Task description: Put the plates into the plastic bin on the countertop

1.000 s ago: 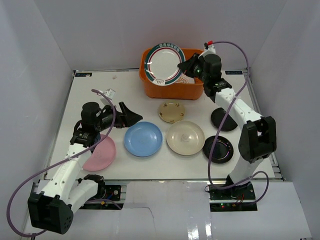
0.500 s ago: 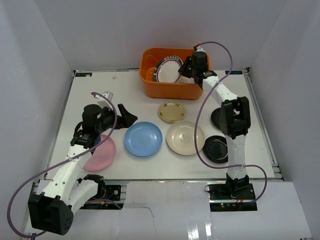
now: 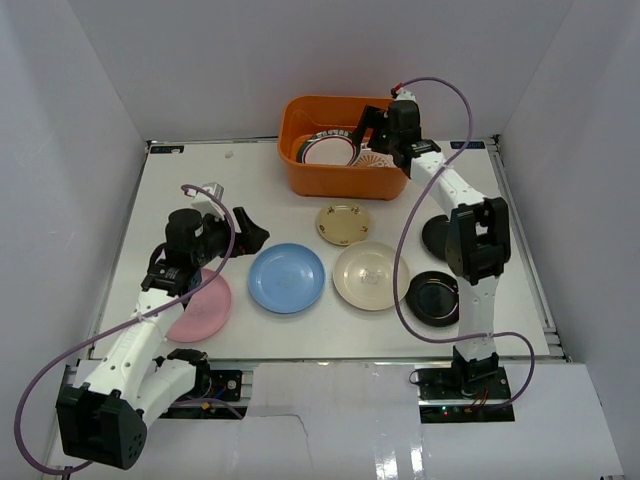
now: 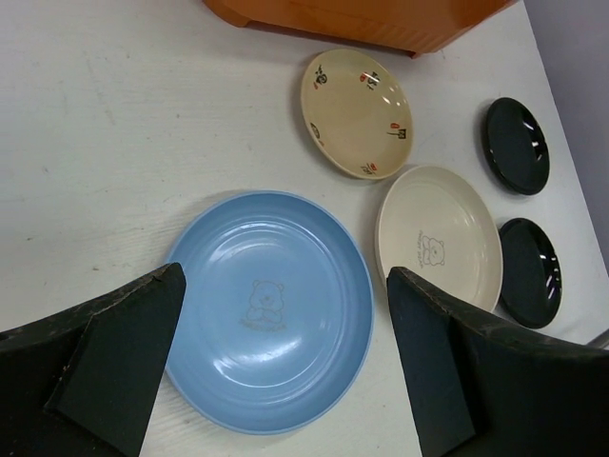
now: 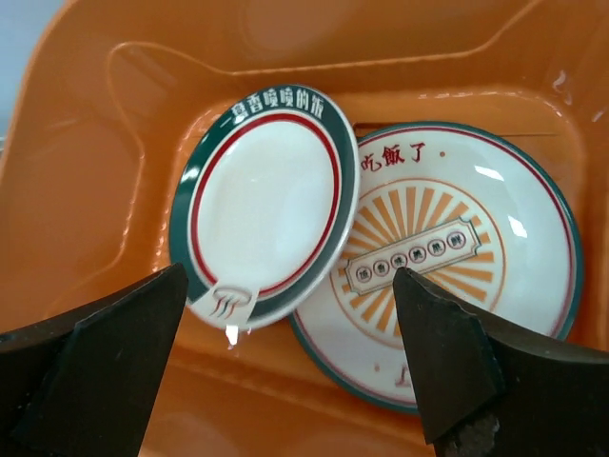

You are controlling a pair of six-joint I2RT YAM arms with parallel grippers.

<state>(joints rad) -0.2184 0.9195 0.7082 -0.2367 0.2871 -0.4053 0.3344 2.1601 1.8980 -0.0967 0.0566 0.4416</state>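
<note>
Overlapping rims, 2 plates (image 5: 262, 205) in plastic bin (image 5: 100, 143), right gripper (image 5: 287, 286) spread above

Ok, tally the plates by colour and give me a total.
Pink plate: 1
Light blue plate: 1
Cream plate: 1
Tan plate: 1
Black plates: 2
White patterned plates, in the orange bin: 2
Total: 8

White Chinese characters are curving along the dark green top rim of the round white plate with a green and red rim (image 5: 262, 205), lying in the orange plastic bin (image 5: 114, 143); they are seemingly ending 香喷喷的饭. The round white plate with an orange sunburst (image 5: 447, 257) is showing red 飯了 and a banner too small to read.
</note>
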